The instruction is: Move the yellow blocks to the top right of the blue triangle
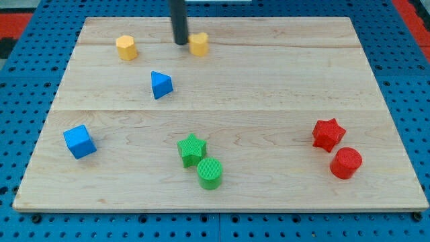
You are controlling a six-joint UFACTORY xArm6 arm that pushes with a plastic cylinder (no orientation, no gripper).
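So my tip (pixel 181 43) sits near the top of the frame, a bit left of centre, right up against the left side of one yellow block (pixel 198 44); looks like touching or as good as. There are no jaws here, just a plain dark rod, so nothing is gripped, it only rests beside that block.

The other yellow block (pixel 125 48) is off in the upper left of the frame, well apart from the tip. This one looks like a hexagon, the one by the tip like a heart.

The blue triangle (pixel 160 85) lies below and between the two yellows, left of centre. So one yellow is up and to its right, the other up and to its left.

Rest of the wooden board (pixel 269 81): blue cube (pixel 79 141) lower left, green star (pixel 192 149) touching the green cylinder (pixel 209 173) at bottom centre, red star (pixel 328 134) just above the red cylinder (pixel 346 163) at lower right.
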